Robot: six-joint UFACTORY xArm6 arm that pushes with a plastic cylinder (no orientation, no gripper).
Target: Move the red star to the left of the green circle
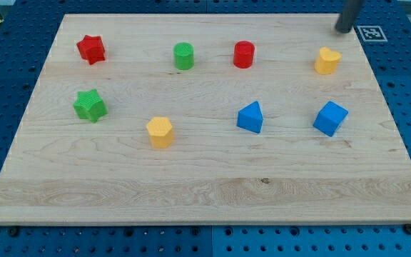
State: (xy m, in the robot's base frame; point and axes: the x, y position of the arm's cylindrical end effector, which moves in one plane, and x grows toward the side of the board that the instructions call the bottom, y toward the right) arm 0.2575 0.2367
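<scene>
The red star (90, 48) lies near the board's top left corner. The green circle (184, 56) stands to the right of it, in the same top row, with a wide gap between them. My tip (343, 30) is at the view's top right, at the board's top edge, far from both blocks; it is just above and to the right of the yellow heart (327, 61).
A red circle (243, 54) stands right of the green circle. A green star (90, 106), a yellow hexagon (160, 132), a blue triangle (250, 117) and a blue cube (330, 118) form the lower row. The wooden board (205, 200) lies on a blue pegboard.
</scene>
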